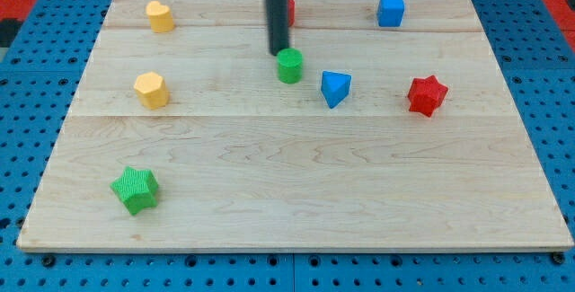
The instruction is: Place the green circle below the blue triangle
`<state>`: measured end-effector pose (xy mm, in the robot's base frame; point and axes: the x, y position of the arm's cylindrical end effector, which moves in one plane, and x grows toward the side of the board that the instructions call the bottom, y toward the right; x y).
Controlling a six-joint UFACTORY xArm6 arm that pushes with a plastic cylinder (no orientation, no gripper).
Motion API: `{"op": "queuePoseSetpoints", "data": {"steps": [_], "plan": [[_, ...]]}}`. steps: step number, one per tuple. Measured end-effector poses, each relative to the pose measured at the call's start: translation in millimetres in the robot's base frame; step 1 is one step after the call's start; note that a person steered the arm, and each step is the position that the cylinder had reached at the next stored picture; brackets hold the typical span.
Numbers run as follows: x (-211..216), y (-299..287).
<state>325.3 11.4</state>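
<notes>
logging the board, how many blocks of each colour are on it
yellow: 2
green: 2, the circle and the star
blue: 2, the triangle and the cube
red: 2
total: 8

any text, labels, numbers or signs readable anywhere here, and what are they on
None: no word, label, brand, number or sign shows in the camera view.
The wooden board is bare wood grain.
The green circle, blue triangle, red star, green star, blue cube and two yellow blocks are plain.
My tip, just above the green circle, is unmarked.
</notes>
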Motion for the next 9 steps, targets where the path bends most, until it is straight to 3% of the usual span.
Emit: {"op": "queuePoseSetpoints", "data": {"steps": [2, 3, 4, 5, 6, 9], "plan": [[109.4, -25.0], [83.9, -22.0], [78.2, 18.8], [134.7, 26.2], [183.4, -12.1], [180.0, -0.3]]}}
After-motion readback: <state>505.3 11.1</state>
